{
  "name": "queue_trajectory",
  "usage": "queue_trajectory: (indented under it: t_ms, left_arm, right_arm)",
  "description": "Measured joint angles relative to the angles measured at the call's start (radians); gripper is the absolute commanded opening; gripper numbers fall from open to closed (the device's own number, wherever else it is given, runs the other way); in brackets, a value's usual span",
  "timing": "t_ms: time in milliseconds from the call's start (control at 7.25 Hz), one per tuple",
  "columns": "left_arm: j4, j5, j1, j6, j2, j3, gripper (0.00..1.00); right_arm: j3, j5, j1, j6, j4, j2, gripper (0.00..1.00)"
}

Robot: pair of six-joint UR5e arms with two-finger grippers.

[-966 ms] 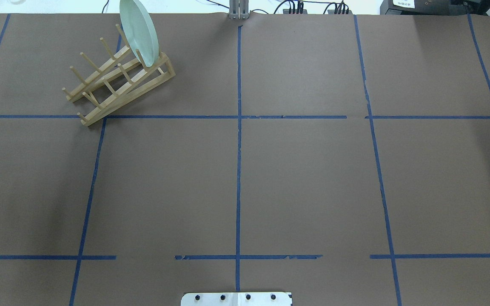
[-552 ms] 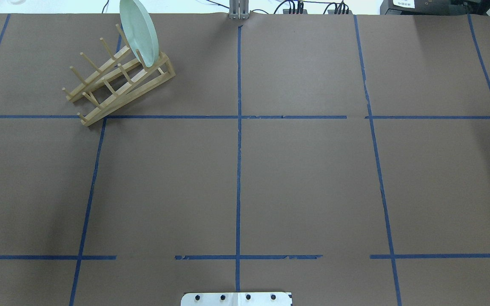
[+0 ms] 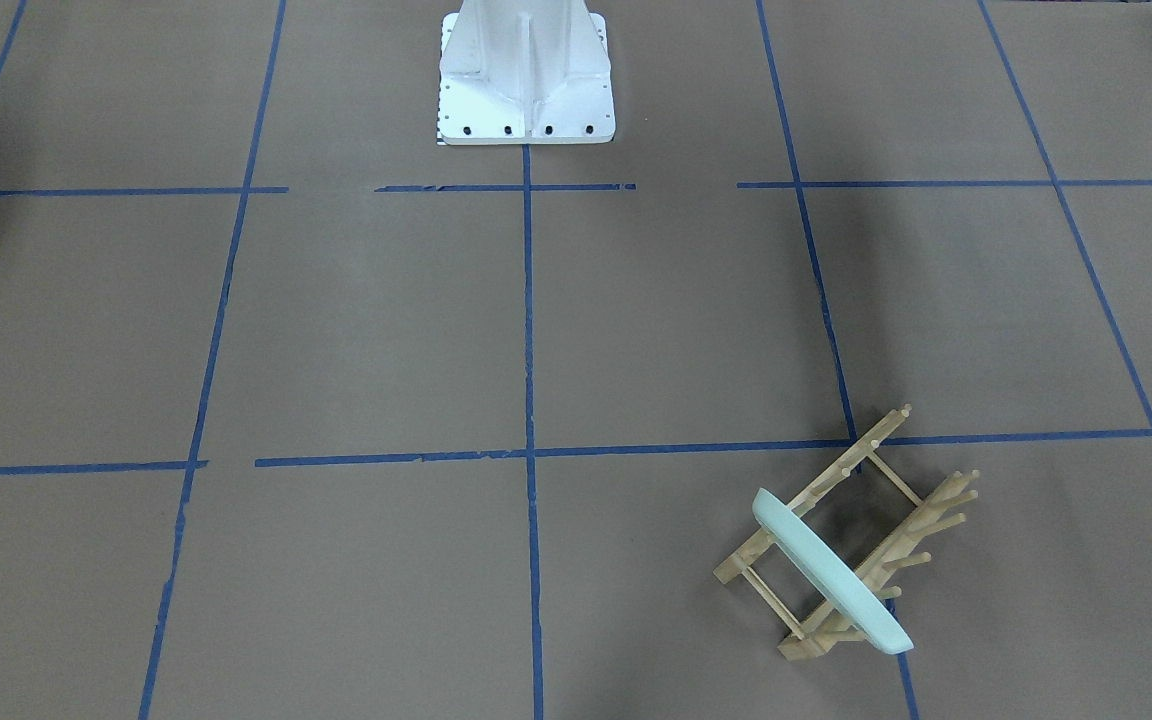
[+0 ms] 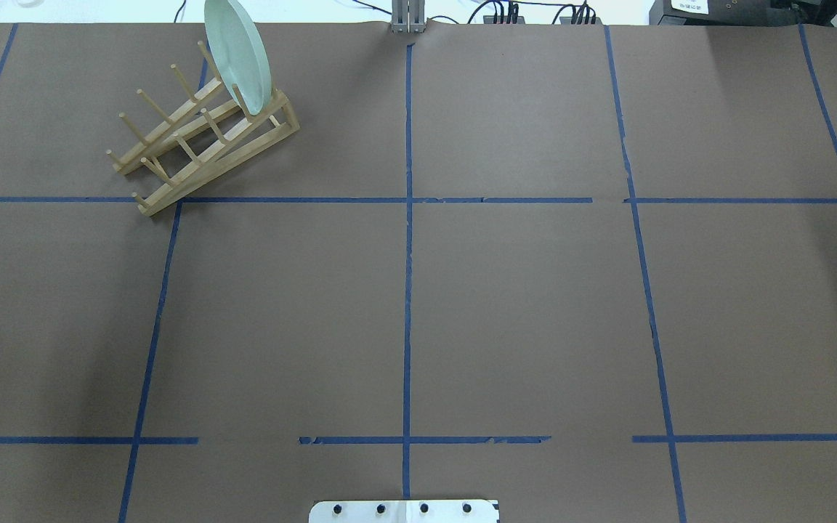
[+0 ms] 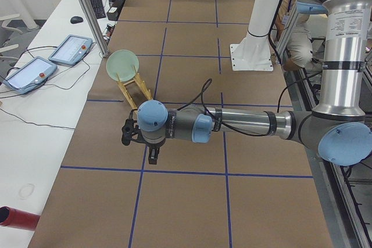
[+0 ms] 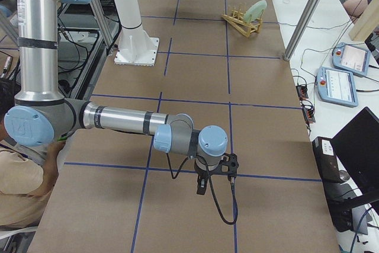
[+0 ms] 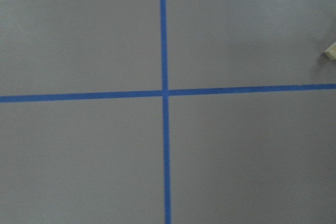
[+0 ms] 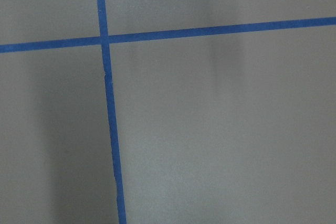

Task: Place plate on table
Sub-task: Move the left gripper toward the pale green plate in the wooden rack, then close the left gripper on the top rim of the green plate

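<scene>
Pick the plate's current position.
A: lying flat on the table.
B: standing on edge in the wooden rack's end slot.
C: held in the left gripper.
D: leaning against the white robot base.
B: the plate stands on edge between the pegs at one end of the wooden rack.

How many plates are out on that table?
1. The plate stands on edge in the wooden rack's end slot, near the table's far left corner from the robot. No other plate shows.
</scene>
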Motion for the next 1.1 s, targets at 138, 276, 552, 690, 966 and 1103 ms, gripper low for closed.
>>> queue_trajectory:
  t_ms: [138, 276, 552, 690, 966, 1103]
  left_arm:
    - [-0.155, -0.016, 0.048, -0.243, -0.031, 0.025, 1.00]
    - [-0.309, -0.018, 0.108, -0.530, -0.097, 0.067, 1.00]
    - [-0.540, 0.060, 0.238, -1.030, -0.263, 0.138, 1.00]
    - [-0.640, 0.127, 0.289, -1.213, -0.327, 0.172, 1.00]
    - [-0.866, 0.279, 0.361, -1.554, -0.438, 0.269, 1.00]
    - [-0.931, 0.362, 0.395, -1.692, -0.496, 0.309, 1.00]
  right_arm:
    - [0.000, 0.000, 0.000, 0.000, 0.000, 0.000, 1.00]
    - [0.000, 0.000, 0.000, 0.000, 0.000, 0.000, 1.00]
    - [0.000, 0.000, 0.000, 0.000, 0.000, 0.000, 1.00]
    - [0.000, 0.000, 0.000, 0.000, 0.000, 0.000, 1.00]
    - [0.001, 0.000, 0.000, 0.000, 0.000, 0.000, 1.00]
    - [0.001, 0.000, 0.000, 0.000, 0.000, 0.000, 1.00]
